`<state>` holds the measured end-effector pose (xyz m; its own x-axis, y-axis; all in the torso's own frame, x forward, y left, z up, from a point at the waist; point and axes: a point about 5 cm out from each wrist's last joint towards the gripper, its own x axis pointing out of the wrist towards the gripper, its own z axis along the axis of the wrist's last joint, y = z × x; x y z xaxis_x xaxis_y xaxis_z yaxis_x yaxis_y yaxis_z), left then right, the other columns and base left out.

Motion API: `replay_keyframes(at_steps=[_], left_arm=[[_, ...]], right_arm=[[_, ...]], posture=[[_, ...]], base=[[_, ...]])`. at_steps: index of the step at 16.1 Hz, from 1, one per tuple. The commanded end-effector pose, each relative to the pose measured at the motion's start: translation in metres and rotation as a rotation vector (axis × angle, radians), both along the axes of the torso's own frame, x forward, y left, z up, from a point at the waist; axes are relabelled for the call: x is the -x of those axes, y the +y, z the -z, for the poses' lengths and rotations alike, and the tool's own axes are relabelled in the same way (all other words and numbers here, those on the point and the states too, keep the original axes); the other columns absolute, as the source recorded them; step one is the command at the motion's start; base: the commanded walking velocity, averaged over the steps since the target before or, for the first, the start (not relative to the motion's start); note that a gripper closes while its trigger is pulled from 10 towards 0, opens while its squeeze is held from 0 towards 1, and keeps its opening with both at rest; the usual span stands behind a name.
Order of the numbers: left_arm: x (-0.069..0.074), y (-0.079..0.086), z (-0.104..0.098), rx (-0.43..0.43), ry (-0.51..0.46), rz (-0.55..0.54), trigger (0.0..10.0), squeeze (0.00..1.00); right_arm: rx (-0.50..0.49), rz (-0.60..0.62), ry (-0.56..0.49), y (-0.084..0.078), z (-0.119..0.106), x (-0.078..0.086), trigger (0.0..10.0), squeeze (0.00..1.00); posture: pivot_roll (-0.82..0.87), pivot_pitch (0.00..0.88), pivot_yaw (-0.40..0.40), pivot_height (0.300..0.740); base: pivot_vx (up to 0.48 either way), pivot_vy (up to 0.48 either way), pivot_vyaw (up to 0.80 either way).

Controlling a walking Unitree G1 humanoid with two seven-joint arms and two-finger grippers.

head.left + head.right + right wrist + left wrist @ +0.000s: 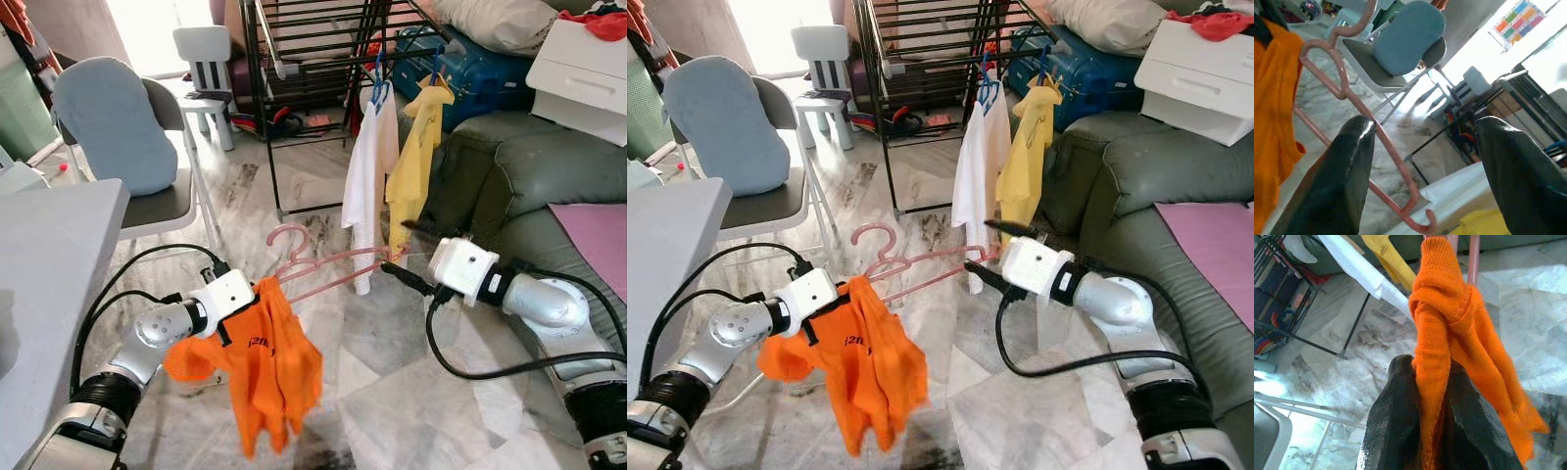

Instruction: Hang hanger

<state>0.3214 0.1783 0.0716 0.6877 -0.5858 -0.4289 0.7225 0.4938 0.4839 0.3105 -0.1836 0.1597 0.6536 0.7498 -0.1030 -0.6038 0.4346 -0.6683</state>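
Hanger lies level between both arms: left gripper pinches the orange shirt, right gripper gapes beside its end (unclamped), so it could drop.

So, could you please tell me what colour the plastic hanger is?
The slim plastic hanger is pale pink, clearest in the left eye view.

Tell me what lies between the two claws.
The pink hanger spans the gap between the left claw and the right claw, with the orange shirt at its left end, per the left eye view.
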Motion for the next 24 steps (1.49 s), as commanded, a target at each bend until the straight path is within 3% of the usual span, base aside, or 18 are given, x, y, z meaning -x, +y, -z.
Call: replay_keyframes(at_steps=[1,4,5,6,9,10,11,12,13,15,17,18,21,24], left_arm=[[-0.01,0.003,-0.015,0.038,-0.057,-0.045,0.0,0.0],[-0.021,0.005,-0.036,0.159,-0.148,-0.143,0.0,0.0],[-0.024,0.005,-0.044,0.258,-0.169,-0.198,0.0,0.0],[-0.024,0.004,-0.048,0.295,-0.179,-0.208,0.0,0.0],[-0.013,-0.005,-0.055,0.348,-0.182,-0.067,0.0,0.0],[-0.002,-0.013,-0.056,0.335,-0.166,0.07,0.0,0.0],[0.007,-0.018,-0.056,0.3,-0.16,0.166,0.0,0.0],[0.012,-0.021,-0.055,0.269,-0.152,0.22,0.0,0.0],[0.016,-0.022,-0.053,0.226,-0.143,0.277,0.0,0.0],[0.018,-0.023,-0.055,0.203,-0.148,0.312,0.0,0.0],[0.017,-0.035,-0.066,0.231,-0.189,0.367,0.0,0.0],[0.017,-0.037,-0.068,0.235,-0.192,0.37,0.0,0.0],[0.016,-0.049,-0.073,0.252,-0.218,0.403,0.0,0.0],[0.015,-0.06,-0.082,0.286,-0.252,0.424,0.0,0.0]], right_arm=[[-0.009,0.001,0.047,0.003,0.009,0.004,10.0,1.0],[-0.016,0.018,0.146,0.01,0.034,0.011,10.0,1.0],[-0.039,0.057,0.233,0.014,0.049,0.013,10.0,1.0],[-0.074,0.066,0.283,0.018,0.056,0.015,10.0,1.0],[-0.093,0.129,0.338,0.021,0.073,0.018,10.0,1.0],[-0.118,0.185,0.354,0.021,0.076,0.015,10.0,0.89],[-0.147,0.225,0.371,0.021,0.077,0.012,10.0,0.87],[-0.162,0.246,0.379,0.021,0.078,0.01,10.0,0.78],[-0.202,0.268,0.397,0.022,0.079,0.009,10.0,0.51],[-0.229,0.279,0.413,0.023,0.08,0.008,10.0,0.37],[-0.233,0.255,0.44,0.032,0.084,0.009,10.0,0.22],[-0.232,0.251,0.442,0.034,0.084,0.009,10.0,0.22],[-0.238,0.152,0.481,0.045,0.083,0.015,10.0,0.0],[-0.231,0.087,0.525,0.046,0.085,0.021,10.0,0.0]], posture=[[-0.16,0.0,0.072,0.74],[-0.16,0.0,0.067,0.74],[-0.15,0.0,0.062,0.74],[-0.15,0.0,0.062,0.74],[-0.15,0.0,0.061,0.74],[-0.14,0.0,0.06,0.74],[-0.14,0.0,0.06,0.74],[-0.14,0.0,0.063,0.74],[-0.14,0.0,0.064,0.74],[-0.14,0.0,0.067,0.74],[-0.14,0.0,0.07,0.74],[-0.14,0.0,0.07,0.74],[-0.14,0.0,0.07,0.74],[-0.14,0.0,0.072,0.74]], base=[[0.0,0.0,0.0],[0.0,0.0,0.0],[0.0,0.0,0.0],[0.0,0.0,0.0],[0.0,0.0,0.0],[0.0,0.0,0.0],[0.0,0.0,0.0],[0.0,0.0,0.0],[0.0,0.0,0.0],[0.0,0.0,0.0],[0.0,0.0,0.0],[0.0,0.0,0.0],[0.0,0.0,0.0],[0.0,0.0,0.0]])
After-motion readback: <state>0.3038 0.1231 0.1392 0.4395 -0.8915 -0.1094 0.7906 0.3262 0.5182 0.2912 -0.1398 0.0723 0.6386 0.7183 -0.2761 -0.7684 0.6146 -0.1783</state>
